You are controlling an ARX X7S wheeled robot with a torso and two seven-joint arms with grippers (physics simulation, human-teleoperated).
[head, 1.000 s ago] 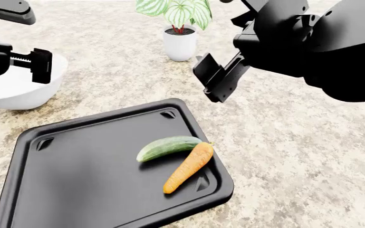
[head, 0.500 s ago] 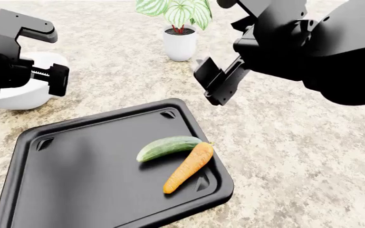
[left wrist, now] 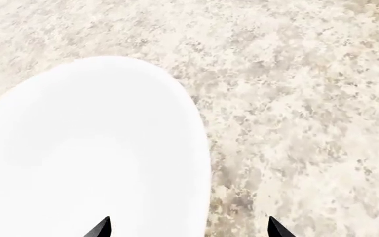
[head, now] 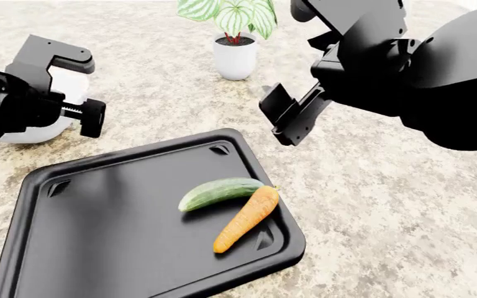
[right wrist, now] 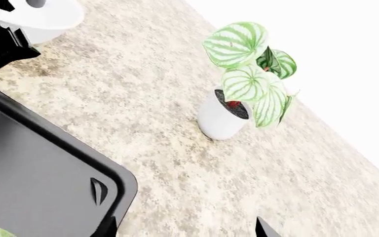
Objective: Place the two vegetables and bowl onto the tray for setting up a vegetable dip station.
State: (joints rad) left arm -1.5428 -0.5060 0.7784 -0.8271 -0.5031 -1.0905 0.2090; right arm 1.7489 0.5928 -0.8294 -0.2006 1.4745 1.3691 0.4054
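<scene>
a: on the big flat black tray (head: 97, 236) low in the middle of the head view, what do you see?

b: the smooth green cucumber (head: 218, 192) and the pointy orange carrot (head: 248, 218). they lie side by side near the tray's right edge, and their ends look like they touch. so both veggies are done.

a: then what is left?

b: just the wide shiny white bowl (head: 44, 115). it sits on the speckled stone counter (head: 387, 198), up at the left of the frame, off the tray.

a: is anybody holding it?

b: no. the left gripper (head: 71, 87) is right by the bowl and hides a lot of it. in the left wrist view the bowl (left wrist: 91, 158) fills the lower left, and its rim runs between the two black finger tips (left wrist: 100, 228) at the bottom edge. the tips are wide apart and hold nothing. i think it is lining up to grab the rim.

a: and the other arm?

b: the right gripper (head: 290, 115) hangs in the air at the upper right, spread apart and empty. behind it a leafy plant in a small white pot (head: 235, 53) stands at the top middle.

a: so how far along?

b: i'd say two of three things are in place. the bowl needs a lift over to the bare left part of the tray.
</scene>
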